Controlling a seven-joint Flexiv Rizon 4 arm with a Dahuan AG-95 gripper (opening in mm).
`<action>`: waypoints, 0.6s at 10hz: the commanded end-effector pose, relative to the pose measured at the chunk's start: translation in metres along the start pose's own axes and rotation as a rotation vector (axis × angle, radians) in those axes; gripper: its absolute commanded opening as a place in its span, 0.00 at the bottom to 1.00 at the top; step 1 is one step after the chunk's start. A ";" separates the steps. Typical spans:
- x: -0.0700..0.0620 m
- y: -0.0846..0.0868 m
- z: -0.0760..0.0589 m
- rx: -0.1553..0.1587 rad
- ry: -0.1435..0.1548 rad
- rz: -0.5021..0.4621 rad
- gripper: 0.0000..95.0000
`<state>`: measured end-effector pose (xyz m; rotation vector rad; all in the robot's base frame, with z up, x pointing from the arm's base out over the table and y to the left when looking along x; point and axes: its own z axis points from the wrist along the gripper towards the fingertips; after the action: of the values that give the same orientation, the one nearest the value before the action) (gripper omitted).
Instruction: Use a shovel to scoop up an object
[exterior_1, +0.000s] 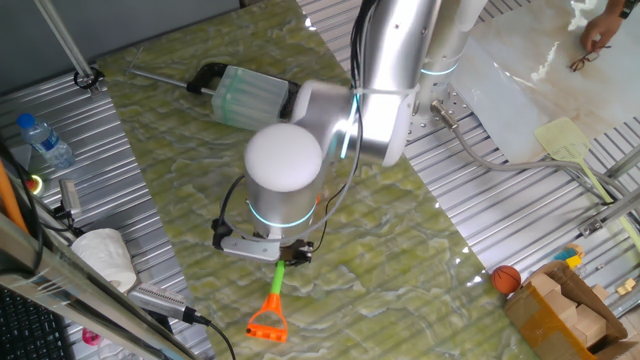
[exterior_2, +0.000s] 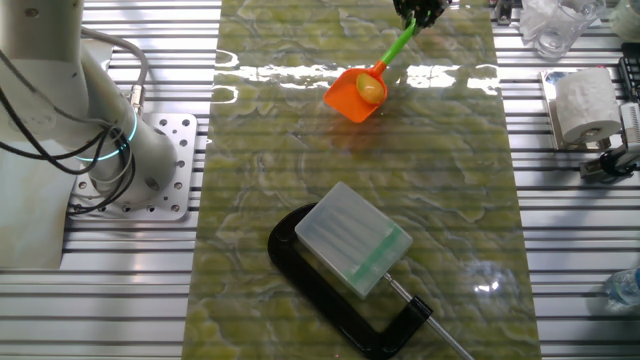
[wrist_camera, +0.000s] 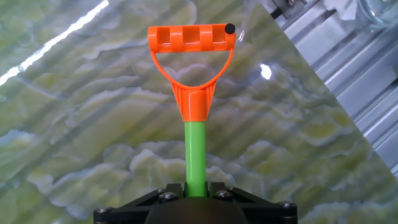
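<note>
My gripper (exterior_2: 418, 10): fingers closed narrow on the green shaft of the shovel (exterior_2: 372, 75); in the hand view the shaft runs straight out from between my jaws and the orange D-handle (wrist_camera: 191, 42) stands beyond them.
Shovel: in the other fixed view its orange blade (exterior_2: 350, 98) is held above the green marbled table (exterior_2: 300, 180), near the far edge, with the shaft slanting up toward my fingers at that edge.
Object (exterior_2: 370, 89): a small yellow-orange oval, sitting on the blade close to where the shaft joins.
My arm: in one fixed view its white joint covers the blade and the object; only the shaft and D-handle show below it.
Clamp (exterior_2: 345, 295): a black C-clamp with a pale ribbed block (exterior_2: 352, 238) lying on it, near the table's near edge in the other fixed view, well apart from the shovel.
Ball (exterior_1: 506, 278): small, orange-brown, off the table on the ribbed metal, beside wooden blocks (exterior_1: 570, 310).
</note>
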<state>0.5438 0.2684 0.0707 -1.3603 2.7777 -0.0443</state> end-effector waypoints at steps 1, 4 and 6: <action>0.001 0.000 0.003 -0.001 -0.010 0.017 0.00; 0.001 0.000 0.003 0.001 -0.002 0.043 0.00; 0.000 0.000 0.005 0.005 0.002 0.047 0.00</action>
<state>0.5441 0.2696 0.0646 -1.2894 2.8139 -0.0548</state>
